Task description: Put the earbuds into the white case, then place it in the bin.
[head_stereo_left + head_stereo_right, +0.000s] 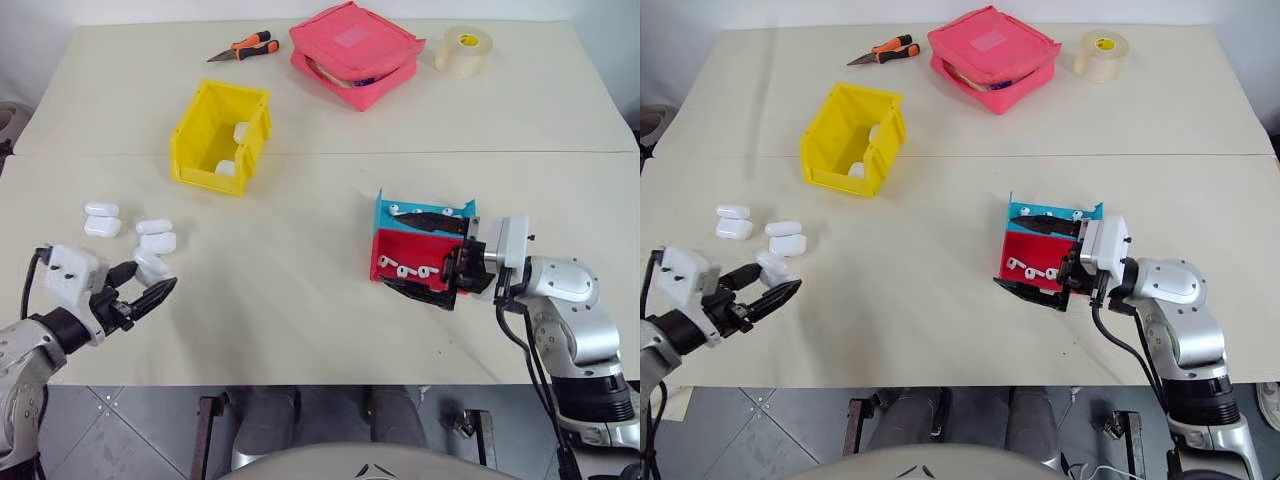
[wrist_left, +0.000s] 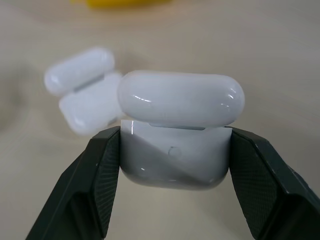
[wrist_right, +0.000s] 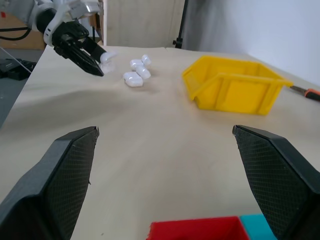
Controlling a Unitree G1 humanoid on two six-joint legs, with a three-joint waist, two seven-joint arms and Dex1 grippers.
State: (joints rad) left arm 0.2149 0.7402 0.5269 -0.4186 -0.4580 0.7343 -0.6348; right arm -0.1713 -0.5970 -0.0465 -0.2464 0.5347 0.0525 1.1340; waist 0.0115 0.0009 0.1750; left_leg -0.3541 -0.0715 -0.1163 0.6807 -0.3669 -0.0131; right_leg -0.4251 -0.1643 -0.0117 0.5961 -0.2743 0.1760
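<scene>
case in hand, earbuds waiting

the left claw (image 1: 140, 291), lower left of the frame, is clenched on the white case (image 2: 175, 130), lid up. the right claw (image 1: 432, 262) stands released over the red tray (image 1: 400, 252) holding the earbuds (image 1: 405, 268). bring the glossy, rounded, slippery case level; pinch each tiny bud gently. the yellow bin (image 1: 205, 125) sits upper left.
</scene>
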